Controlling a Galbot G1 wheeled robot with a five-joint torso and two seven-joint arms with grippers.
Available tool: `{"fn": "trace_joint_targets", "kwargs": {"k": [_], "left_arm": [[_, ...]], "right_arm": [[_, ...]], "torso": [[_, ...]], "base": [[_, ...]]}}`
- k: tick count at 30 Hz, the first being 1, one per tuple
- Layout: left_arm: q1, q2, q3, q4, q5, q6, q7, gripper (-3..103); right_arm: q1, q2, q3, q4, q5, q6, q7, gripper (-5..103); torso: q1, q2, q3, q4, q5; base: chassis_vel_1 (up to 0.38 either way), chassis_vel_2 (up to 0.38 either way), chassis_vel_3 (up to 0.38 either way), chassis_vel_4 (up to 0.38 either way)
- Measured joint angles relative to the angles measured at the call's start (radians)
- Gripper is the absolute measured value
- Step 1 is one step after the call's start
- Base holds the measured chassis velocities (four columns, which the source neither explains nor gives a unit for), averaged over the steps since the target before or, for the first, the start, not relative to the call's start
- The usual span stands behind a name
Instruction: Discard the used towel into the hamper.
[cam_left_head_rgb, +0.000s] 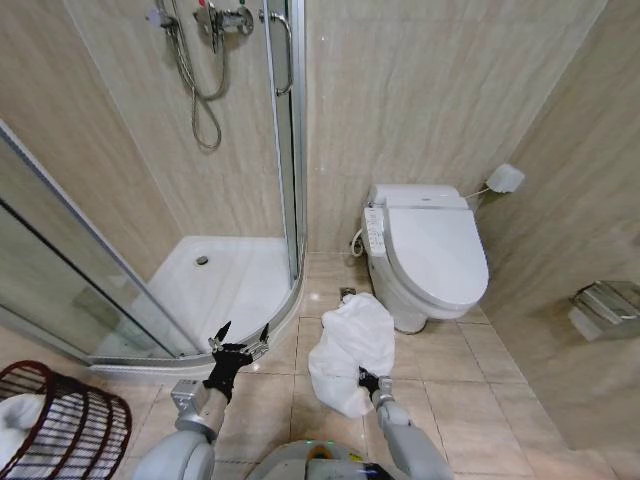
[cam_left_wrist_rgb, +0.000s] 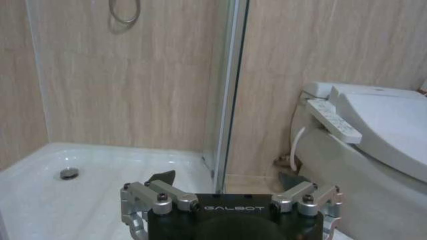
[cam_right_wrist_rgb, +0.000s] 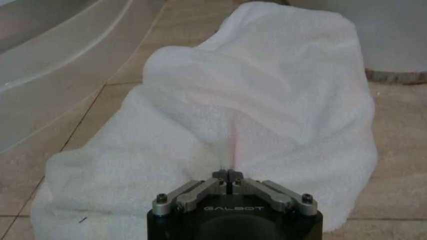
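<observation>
A crumpled white towel (cam_left_head_rgb: 352, 350) lies on the tiled floor in front of the toilet. My right gripper (cam_left_head_rgb: 368, 380) is at the towel's near edge, its fingers pressed together on a fold of the towel (cam_right_wrist_rgb: 253, 110); the right wrist view shows the right gripper (cam_right_wrist_rgb: 227, 175) shut at the cloth. To the left of the towel, my left gripper (cam_left_head_rgb: 240, 335) hovers open by the shower rim and holds nothing; the left gripper (cam_left_wrist_rgb: 227, 178) faces the shower corner. The hamper (cam_left_head_rgb: 70, 425), a reddish-brown wire basket, stands at the near left with white cloth in it.
A white toilet (cam_left_head_rgb: 430, 250) stands against the back wall, right of the towel. A glass shower enclosure with a white tray (cam_left_head_rgb: 215, 285) takes up the left. A metal paper holder (cam_left_head_rgb: 605, 305) is on the right wall. Bare tiles lie between the towel and the hamper.
</observation>
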Motion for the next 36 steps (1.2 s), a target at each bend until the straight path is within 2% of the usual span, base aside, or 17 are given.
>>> {"fn": "trace_joint_targets", "kwargs": {"k": [4,14,21,26,33,34,36], "left_arm": [[0.0,0.0,0.0,0.0,0.0,0.0,0.0,100],[0.0,0.0,0.0,0.0,0.0,0.0,0.0,100],[0.0,0.0,0.0,0.0,0.0,0.0,0.0,100],[0.0,0.0,0.0,0.0,0.0,0.0,0.0,100],[0.0,0.0,0.0,0.0,0.0,0.0,0.0,100],[0.0,0.0,0.0,0.0,0.0,0.0,0.0,100],[0.0,0.0,0.0,0.0,0.0,0.0,0.0,100]], "right_arm": [[-0.018,-0.004,0.006,0.036,-0.008,0.007,0.005,0],[-0.092,-0.021,0.07,0.161,-0.105,0.089,-0.012,0],[-0.231,-0.033,0.109,0.523,-0.103,0.094,-0.03,0],[-0.279,-0.05,0.121,0.666,-0.106,0.077,-0.024,0],[-0.41,-0.125,0.131,0.998,-0.076,0.03,0.005,0],[-0.41,-0.125,0.131,0.998,-0.076,0.03,0.005,0],[-0.441,-0.159,0.137,1.118,-0.051,-0.001,0.017,0]], "torso": [[0.0,0.0,0.0,0.0,0.0],[0.0,0.0,0.0,0.0,0.0],[0.0,0.0,0.0,0.0,0.0001],[0.0,0.0,0.0,0.0001,0.0001],[0.0,0.0,0.0,-0.0001,0.0001],[0.0,0.0,0.0,-0.0001,0.0001],[0.0,0.0,0.0,-0.0001,0.0]], "base": [[0.0,0.0,0.0,0.0],[0.0,0.0,0.0,0.0],[0.0,0.0,0.0,0.0],[0.0,0.0,0.0,0.0],[0.0,0.0,0.0,0.0],[0.0,0.0,0.0,0.0],[0.0,0.0,0.0,0.0]]}}
